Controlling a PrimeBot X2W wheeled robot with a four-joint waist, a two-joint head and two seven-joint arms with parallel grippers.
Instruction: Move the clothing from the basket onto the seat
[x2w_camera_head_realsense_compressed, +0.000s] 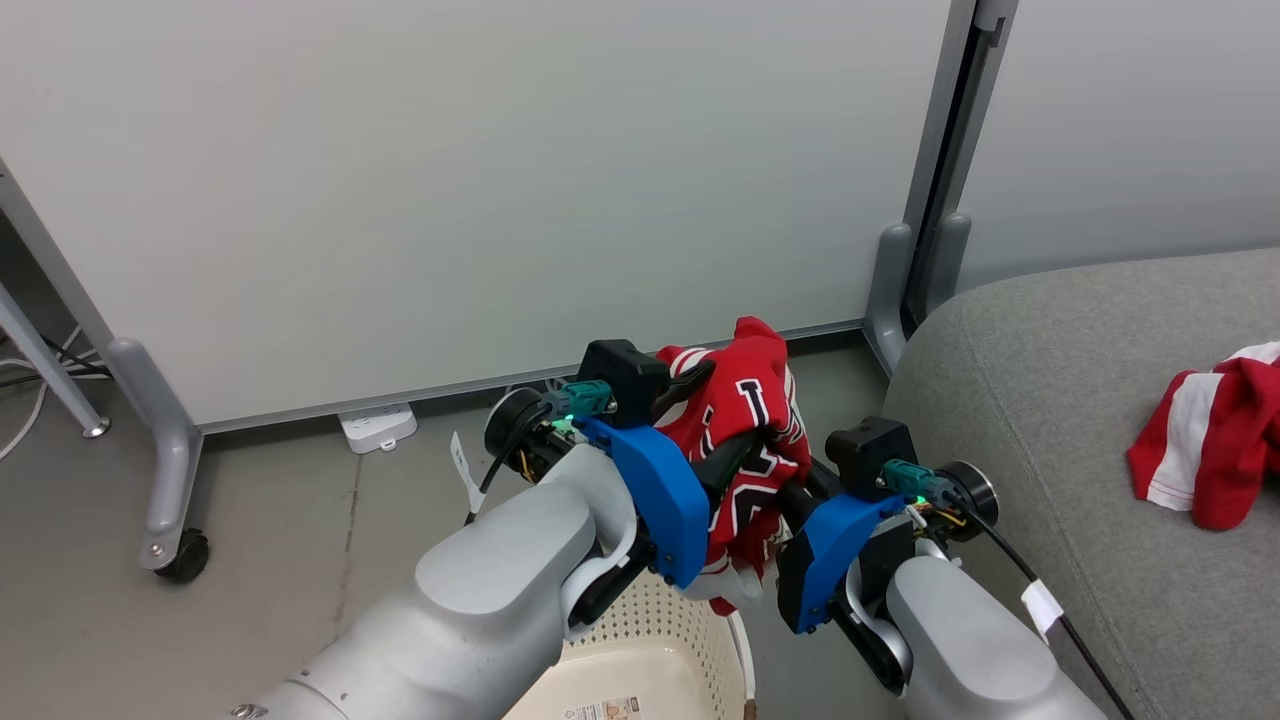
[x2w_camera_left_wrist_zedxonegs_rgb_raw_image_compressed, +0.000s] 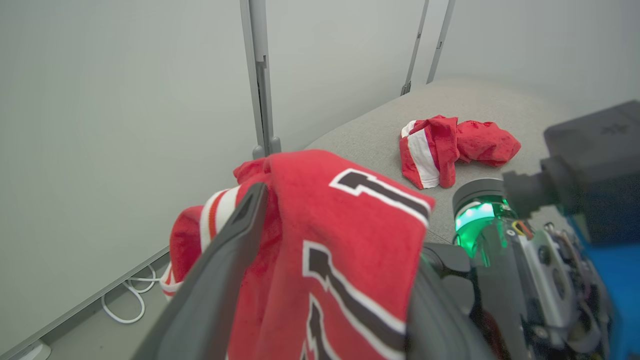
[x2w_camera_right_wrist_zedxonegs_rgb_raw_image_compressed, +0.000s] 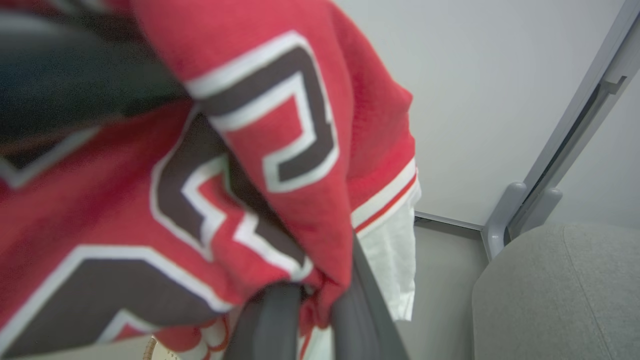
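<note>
Two red garments with white trim. The jersey (x2w_camera_head_realsense_compressed: 745, 400), with black-and-white characters, hangs bunched at the centre of the head view, up between both grippers and clear of the floor (x2w_camera_head_realsense_compressed: 300, 520). It is above the basket (x2w_camera_head_realsense_compressed: 650, 640), whose cream perforated wall shows at the bottom centre, partly under the left forearm. Left gripper (x2w_camera_head_realsense_compressed: 708, 425): jaws spread wide. In the left wrist view one dark finger (x2w_camera_left_wrist_zedxonegs_rgb_raw_image_compressed: 235, 240) slants up the lower left with the cloth draped against it, and the other is mostly hidden behind the fold at lower right. The cloth lies between them and is not pinched. Right gripper (x2w_camera_head_realsense_compressed: 790, 485): closed on the jersey. In the right wrist view its two fingers (x2w_camera_right_wrist_zedxonegs_rgb_raw_image_compressed: 272, 320) rise close together at the bottom centre, and a bunch of red cloth is clamped where they meet. The rest of the garment spills over the upper left of that view, out of focus. The shorts (x2w_camera_head_realsense_compressed: 1215, 440) lie crumpled on the seat (x2w_camera_head_realsense_compressed: 1050, 400) at the right edge of the head view, well apart from the grippers. The grey cushion takes up the right side of the frame, its rounded corner just beside the right gripper. Behind is a pale panel (x2w_camera_head_realsense_compressed: 450, 180) on a grey frame. A white power strip (x2w_camera_head_realsense_compressed: 378, 427) sits at its foot, left of centre. A black caster (x2w_camera_head_realsense_compressed: 185, 557) is at lower left.
</note>
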